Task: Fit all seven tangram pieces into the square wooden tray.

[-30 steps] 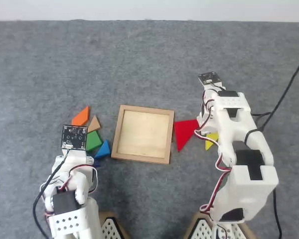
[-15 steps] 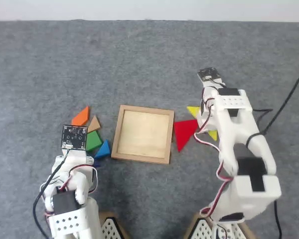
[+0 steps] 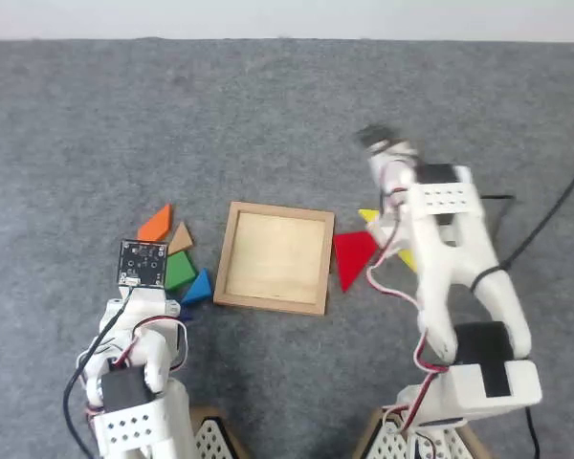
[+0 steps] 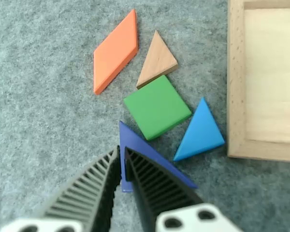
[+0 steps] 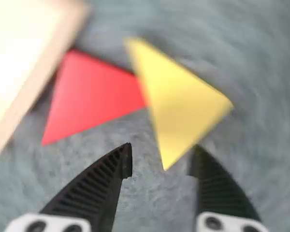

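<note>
Tangram pieces [image 3: 180, 271], seven, flat coloured wood, all lay on the grey carpeted counter [image 3: 287, 115]; none was in the tray.

Left group: orange parallelogram [image 4: 115, 50]; tan triangle [image 4: 157, 60] just beside it; green square [image 4: 157, 106]; light blue triangle [image 4: 199, 133], nearest the tray; dark blue triangle [image 4: 140, 152], partly under the left tool [image 4: 122, 151].

Left tool: ribbed fingers pressed together, pinching nothing, tips over a corner of the dark blue triangle.

Centre: square wooden tray [image 3: 275, 253], pale, floor bare.

Right group: red triangle [image 5: 89, 94], close to the tray's right rim; yellow triangle [image 5: 176, 101], against the red one's edge, touching or slightly overlapping, which could not be told.

Right tool [image 5: 162, 147]: black fingers spread, one either side of a corner of the yellow triangle, not gripping it.

Hazards, as judged:
- A pinch on a tapering corner could squeeze the thin yellow triangle out sideways, since the fingers would meet slanted edges.
- The red triangle, lying against the yellow, could be dragged or pushed into the tray wall as the yellow piece moves.
- The tray appeared loose on the counter; a knock could shift or turn it and spoil later placements.
- A large triangle set down off-angle could leave gaps the smaller pieces cannot fill.
- The left pieces lay crowded; fingers lowered among them could scatter their neighbours.
</note>
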Available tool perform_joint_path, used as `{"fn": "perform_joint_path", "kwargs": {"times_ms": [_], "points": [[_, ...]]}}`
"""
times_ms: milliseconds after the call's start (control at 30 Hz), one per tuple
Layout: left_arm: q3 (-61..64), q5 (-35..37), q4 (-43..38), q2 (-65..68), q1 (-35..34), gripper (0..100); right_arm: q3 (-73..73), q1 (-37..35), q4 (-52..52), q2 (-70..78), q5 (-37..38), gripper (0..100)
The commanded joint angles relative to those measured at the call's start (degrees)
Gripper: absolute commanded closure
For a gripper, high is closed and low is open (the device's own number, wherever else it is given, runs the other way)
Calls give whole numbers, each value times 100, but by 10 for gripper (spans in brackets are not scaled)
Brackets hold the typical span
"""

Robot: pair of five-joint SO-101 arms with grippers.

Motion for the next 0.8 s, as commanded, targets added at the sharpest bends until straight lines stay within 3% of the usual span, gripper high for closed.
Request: {"fn": "perform_joint_path", "kwargs": {"times_ms": [0, 100, 400, 767], "points": [[-48, 35, 35, -114, 35, 985, -53, -163, -154, -75, 967, 647], [-48, 35, 35, -114, 35, 985, 18, -277, -338, -4, 1187, 600], [-48, 35, 35, -114, 35, 985, 624, 127, -1147, 31, 1952, 598], [-48, 35, 35, -114, 35, 985, 686, 277, -1991, 760, 2004, 600]]}}
